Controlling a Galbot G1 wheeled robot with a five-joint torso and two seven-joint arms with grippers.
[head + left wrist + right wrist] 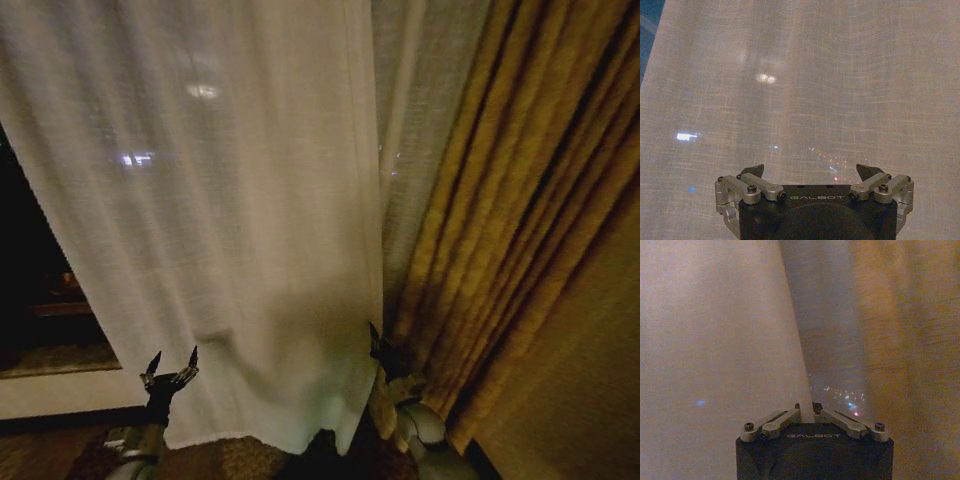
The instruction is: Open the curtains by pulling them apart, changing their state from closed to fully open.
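Sheer cream-white loosely woven curtain panel (220,200) hanging across window, covering most of glass; its right-hand vertical edge running down beside second sheer panel (420,150), which is lying against thick golden-yellow pleated drape (530,220).

Right gripper (378,345) sitting at that edge, low near hem; fingers (790,416) pinched narrow, clamping fabric edge between them.

Left gripper (172,362) hovering low before same panel, toward its opposite side, jaws spread wide, fingertips (753,170) pointing at cloth, gripping nothing.
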